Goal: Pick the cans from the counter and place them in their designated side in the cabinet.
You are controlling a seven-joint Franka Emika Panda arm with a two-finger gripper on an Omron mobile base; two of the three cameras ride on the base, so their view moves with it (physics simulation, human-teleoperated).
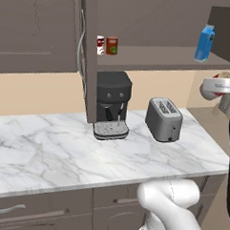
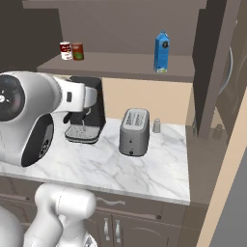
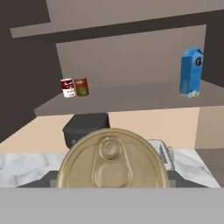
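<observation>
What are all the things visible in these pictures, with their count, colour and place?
Cans on shelf: two, one white with red marks, one red-brown, side by side at left end of the cabinet shelf.
Carton: one, blue, right end of the shelf.
Held can: one, gold pull-tab lid, close in front of the hand camera.
Coffee machine: one, black, on the counter under the shelf.
Toaster: one, grey, right of the coffee machine.
Shaker: one, grey, behind the toaster.
Counter: one, white marble.
Pincer: one, dark fingers visible on both sides of the can.

No legible text; marks on white can (image 3: 67,87) and blue carton (image 3: 191,71) unreadable.
</observation>
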